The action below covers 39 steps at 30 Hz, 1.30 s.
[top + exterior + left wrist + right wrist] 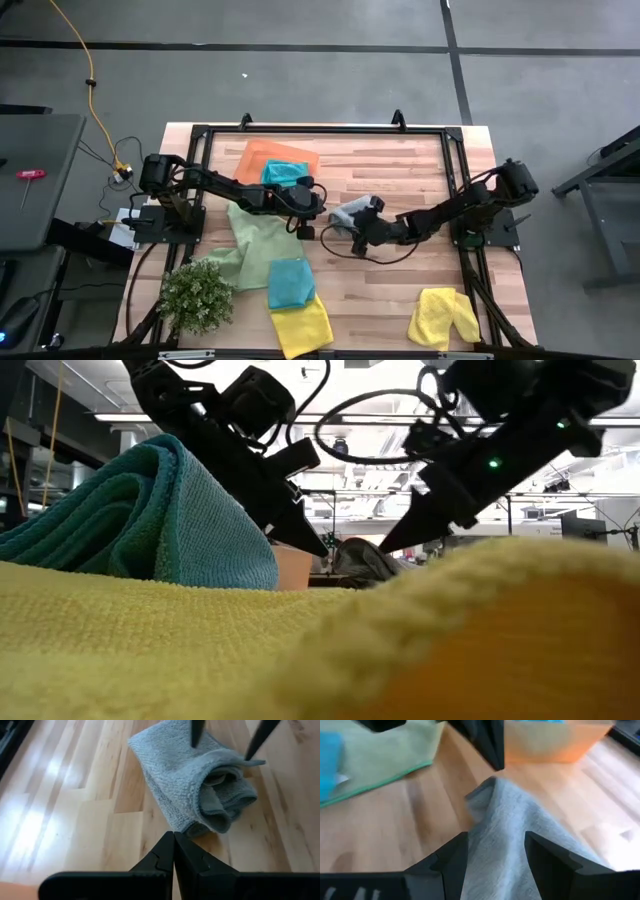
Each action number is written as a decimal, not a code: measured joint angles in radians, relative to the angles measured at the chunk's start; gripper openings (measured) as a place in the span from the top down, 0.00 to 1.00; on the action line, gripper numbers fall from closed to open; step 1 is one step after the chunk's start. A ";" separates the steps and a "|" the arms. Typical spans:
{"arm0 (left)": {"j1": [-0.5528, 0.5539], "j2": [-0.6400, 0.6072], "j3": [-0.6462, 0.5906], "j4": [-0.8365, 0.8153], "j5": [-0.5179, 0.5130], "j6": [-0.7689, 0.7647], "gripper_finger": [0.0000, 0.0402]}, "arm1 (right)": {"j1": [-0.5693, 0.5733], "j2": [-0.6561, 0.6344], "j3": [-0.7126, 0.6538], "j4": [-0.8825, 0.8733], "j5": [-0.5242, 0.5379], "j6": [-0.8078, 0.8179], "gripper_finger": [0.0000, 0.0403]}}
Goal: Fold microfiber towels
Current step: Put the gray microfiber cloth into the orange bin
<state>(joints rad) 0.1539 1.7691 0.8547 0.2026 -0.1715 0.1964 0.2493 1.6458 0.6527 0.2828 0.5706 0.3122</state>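
Observation:
A crumpled grey towel (347,213) lies bunched on the wooden table near its middle. My right gripper (495,855) comes at it from the table's right, slanting down. It is open, and a raised part of the towel (505,820) lies between its fingers. My left gripper (173,840) is shut. It slants down from the table's left, with its tip right at the towel's near edge (192,827). In the low view the two grippers (322,550) (385,546) point down at the towel (360,560) from either side. My left gripper's shut tip stands right beside the grey towel's edge (187,829); I cannot tell whether it touches. My right gripper's open fingertips (248,755) reach down onto the top fold of the bunched towel (225,760), with cloth between them. The towel lies slack on the table. Whether the fingers press it, I cannot tell.
An orange tray (250,158) with a teal towel (282,172) sits at the far left. A light green towel (255,240), a teal one (290,282) and a yellow one (302,325) lie near left. A plant (197,297) stands beside them. Another yellow towel (445,318) lies near right.

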 joint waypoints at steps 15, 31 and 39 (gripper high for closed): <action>-0.076 -0.223 -0.001 -0.235 -0.368 -0.039 1.00 | 0.001 0.156 0.199 -0.301 0.108 0.094 0.53; -0.260 -0.455 -0.001 -0.290 -0.652 -0.088 1.00 | 0.028 0.153 0.273 -0.400 0.132 0.090 0.68; -0.231 -0.443 -0.001 -0.287 -0.645 -0.089 1.00 | 0.028 0.153 0.279 -0.423 0.097 0.090 0.80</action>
<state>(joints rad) -0.0766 1.3259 0.8536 -0.0841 -0.8165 0.1072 0.2775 1.7985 0.9318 -0.1403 0.6681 0.4018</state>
